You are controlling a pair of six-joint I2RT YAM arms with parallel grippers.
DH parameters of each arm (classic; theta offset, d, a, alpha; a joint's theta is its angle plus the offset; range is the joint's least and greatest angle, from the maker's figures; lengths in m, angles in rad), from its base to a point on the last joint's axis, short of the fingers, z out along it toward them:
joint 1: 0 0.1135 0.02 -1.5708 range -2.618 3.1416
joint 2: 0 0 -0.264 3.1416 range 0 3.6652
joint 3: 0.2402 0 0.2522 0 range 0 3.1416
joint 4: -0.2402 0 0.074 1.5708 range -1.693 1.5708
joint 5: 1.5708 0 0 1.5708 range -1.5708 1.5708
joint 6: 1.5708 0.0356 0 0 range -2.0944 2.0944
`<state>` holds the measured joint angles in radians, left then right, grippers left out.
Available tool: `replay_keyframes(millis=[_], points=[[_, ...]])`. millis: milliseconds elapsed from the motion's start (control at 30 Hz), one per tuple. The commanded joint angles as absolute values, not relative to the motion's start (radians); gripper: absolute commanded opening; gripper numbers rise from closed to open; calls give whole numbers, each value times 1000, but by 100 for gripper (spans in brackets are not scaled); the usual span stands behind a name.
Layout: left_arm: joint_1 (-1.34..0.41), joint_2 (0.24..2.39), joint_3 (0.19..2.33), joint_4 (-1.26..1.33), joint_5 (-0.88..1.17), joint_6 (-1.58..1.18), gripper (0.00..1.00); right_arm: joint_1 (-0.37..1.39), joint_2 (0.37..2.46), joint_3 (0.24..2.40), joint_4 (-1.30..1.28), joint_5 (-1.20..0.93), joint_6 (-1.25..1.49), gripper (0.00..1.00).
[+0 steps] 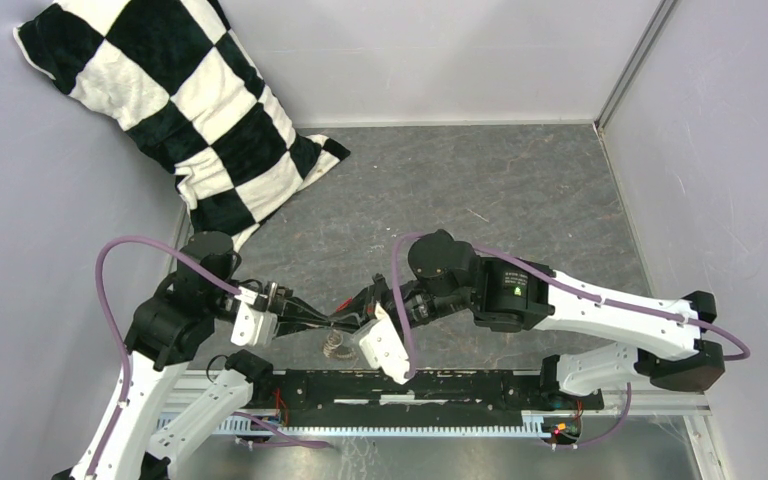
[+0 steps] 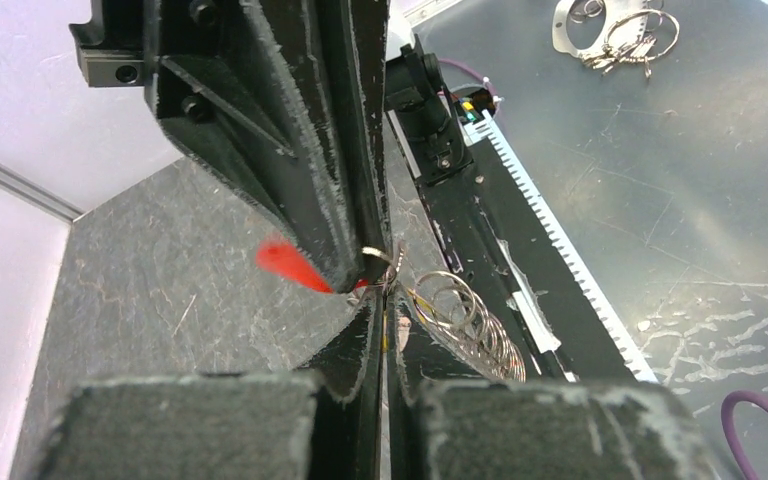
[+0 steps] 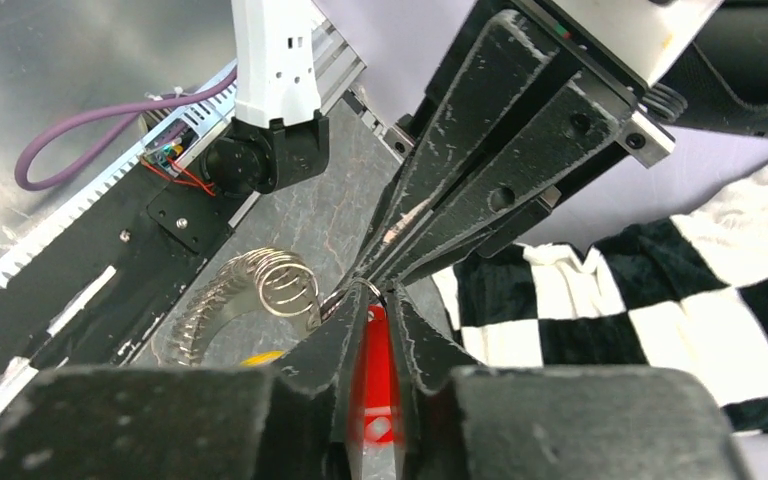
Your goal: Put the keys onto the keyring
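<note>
Coil of rings (image 3: pixel 260 285) lies near the touching tips; left fingers (image 2: pixel 200 425) clench keyring (image 3: pixel 367 289), right fingers (image 3: pixel 580 420) grasp red key (image 3: pixel 375 380).

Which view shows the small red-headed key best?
Right wrist view: the small red plastic-headed key sits large between the right gripper's fingers. The left wrist view shows only a red sliver; the top view, hardly anything.

It looked like a robotics lab cell: plain pale walls (image 1: pixel 440 50) boxed a grey table (image 1: pixel 520 190), with robot arms (image 1: pixel 600 300) bolted to a rail (image 1: pixel 460 385).
</note>
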<state>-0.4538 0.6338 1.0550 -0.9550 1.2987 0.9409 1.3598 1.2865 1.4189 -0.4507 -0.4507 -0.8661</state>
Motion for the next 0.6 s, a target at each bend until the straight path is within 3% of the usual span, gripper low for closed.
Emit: replay_keyframes(millis=[0,100,567], points=[[-454,640,1078,-935,1315,1013,2,1360,1324,1469,-383,-369,-820,20],[-454,645,1085,-937,1312,1008,2,1359,1336,1488,-394,-365,-804,30],[-455,576,1015,-572,1246,629,2,1351,1304,1497,-421,-314,-830,42]])
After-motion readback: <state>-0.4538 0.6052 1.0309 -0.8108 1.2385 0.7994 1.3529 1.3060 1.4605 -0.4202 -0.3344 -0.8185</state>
